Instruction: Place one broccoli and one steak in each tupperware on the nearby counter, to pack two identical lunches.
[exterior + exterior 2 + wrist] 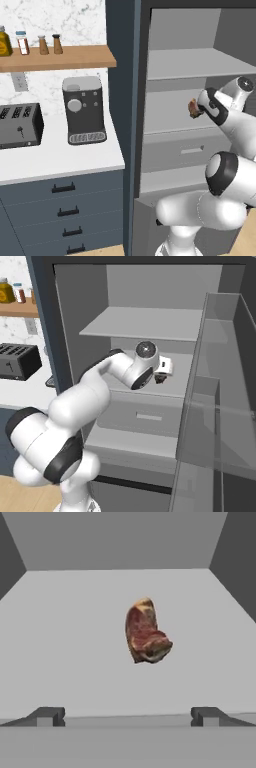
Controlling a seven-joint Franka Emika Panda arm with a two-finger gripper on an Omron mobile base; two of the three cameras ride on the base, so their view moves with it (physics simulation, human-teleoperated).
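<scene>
— Where's the steak (146, 633)?

— Flat on a grey fridge shelf (75, 652), alone near the middle.

— What does it look like?

— A raw red slab, marbled, with a pale tan fat rim along its far end. It also peeks out beside the arm in the left base view.

The steak (193, 108) is mostly hidden behind the arm's wrist in the right base view, only a brown edge showing. The toaster (18, 360) is cut off by the right base view's left edge. The bottles (31, 43) on the wooden shelf (75, 56) are too small to read.
</scene>
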